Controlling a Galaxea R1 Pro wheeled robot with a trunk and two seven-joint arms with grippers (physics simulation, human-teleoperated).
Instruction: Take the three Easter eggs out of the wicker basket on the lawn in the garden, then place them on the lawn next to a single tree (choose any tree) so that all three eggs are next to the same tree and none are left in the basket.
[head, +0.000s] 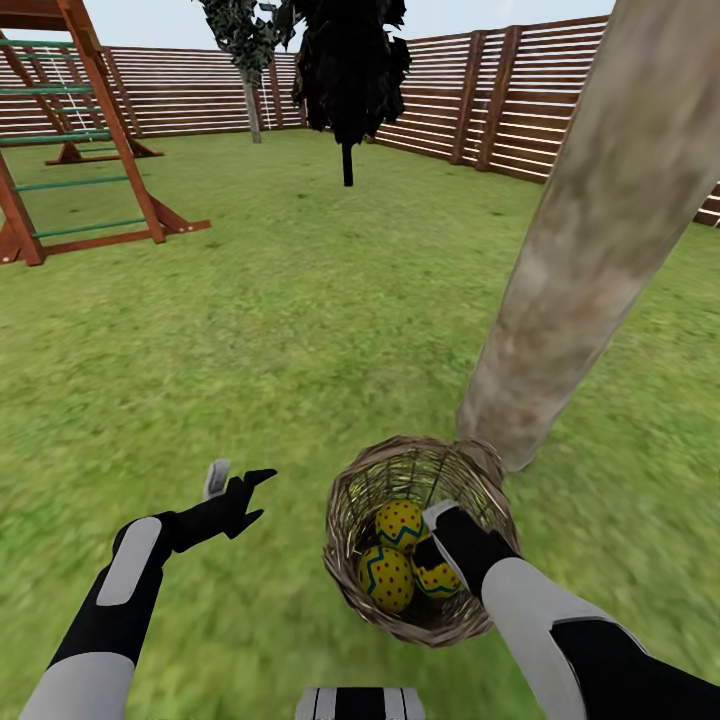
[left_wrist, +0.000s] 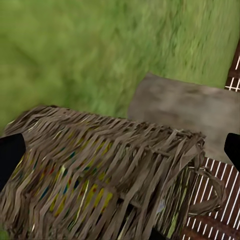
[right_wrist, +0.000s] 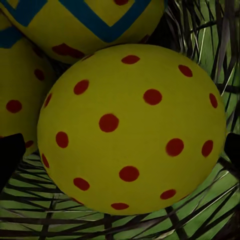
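Reaching down inside the wicker basket, the right end effector sits among the three Easter eggs. Its wrist view has one egg between the two dark fingertips spread at either side, so it is open around the egg, and contact cannot be told. The left end effector hovers over the lawn just beside the basket, fingers parted and holding nothing; its wrist view looks at the basket's woven wall.

The eggs are yellow with red dots and blue zigzag bands, all lying on the basket's floor. The basket touches the foot of the tree, whose thick grey-beige trunk stands right behind it. Farther off stand a wooden play set, a dark narrow tree and the slat fence.
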